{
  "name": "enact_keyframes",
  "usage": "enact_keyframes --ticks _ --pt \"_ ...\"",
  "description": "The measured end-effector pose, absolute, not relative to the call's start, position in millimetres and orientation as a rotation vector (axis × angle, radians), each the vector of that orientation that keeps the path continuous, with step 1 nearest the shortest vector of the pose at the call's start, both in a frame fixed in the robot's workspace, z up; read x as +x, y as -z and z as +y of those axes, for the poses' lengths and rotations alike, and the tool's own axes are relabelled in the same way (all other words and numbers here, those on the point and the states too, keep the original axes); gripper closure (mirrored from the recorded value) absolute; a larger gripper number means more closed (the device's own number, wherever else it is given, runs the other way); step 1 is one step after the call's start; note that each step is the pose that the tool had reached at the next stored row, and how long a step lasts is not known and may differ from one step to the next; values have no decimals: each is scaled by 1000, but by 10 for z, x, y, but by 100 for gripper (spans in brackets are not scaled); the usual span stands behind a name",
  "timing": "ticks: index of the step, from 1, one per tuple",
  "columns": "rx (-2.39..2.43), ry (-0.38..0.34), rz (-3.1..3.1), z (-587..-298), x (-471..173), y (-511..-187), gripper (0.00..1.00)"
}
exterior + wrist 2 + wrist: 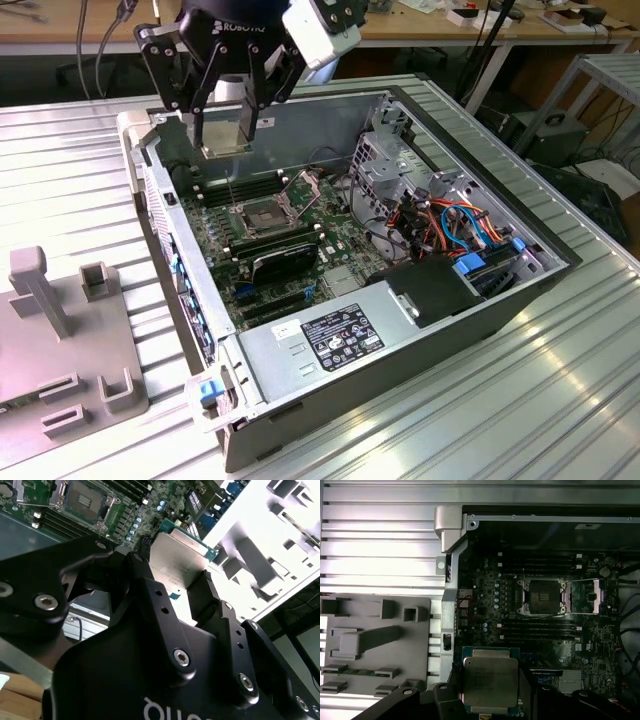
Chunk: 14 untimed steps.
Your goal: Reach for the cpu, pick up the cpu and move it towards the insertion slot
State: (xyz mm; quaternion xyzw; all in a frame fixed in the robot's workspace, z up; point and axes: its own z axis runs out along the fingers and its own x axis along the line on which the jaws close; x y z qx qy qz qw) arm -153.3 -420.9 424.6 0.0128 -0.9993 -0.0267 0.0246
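My gripper is shut on the cpu, a thin silvery-tan square held flat in the air over the far corner of the open computer case, at the exterior view's left. Both wrist views show the cpu clamped between the black fingers. The insertion slot lies below it and a little toward the exterior view's right. It is a square socket with a metal frame, a dark centre and its lever raised, also seen in both wrist views. The cpu hangs well above the motherboard and apart from the slot.
Long memory slots flank the socket, and a black graphics card sits just in front of it. A drive cage, coloured cables and a power supply occupy the case. A grey fixture tray rests on the ribbed table.
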Motion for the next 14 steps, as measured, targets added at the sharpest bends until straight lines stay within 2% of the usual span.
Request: enact_keyframes --ticks 14 --pt "40 83 -3091 -4042 -1308 -4201 46"
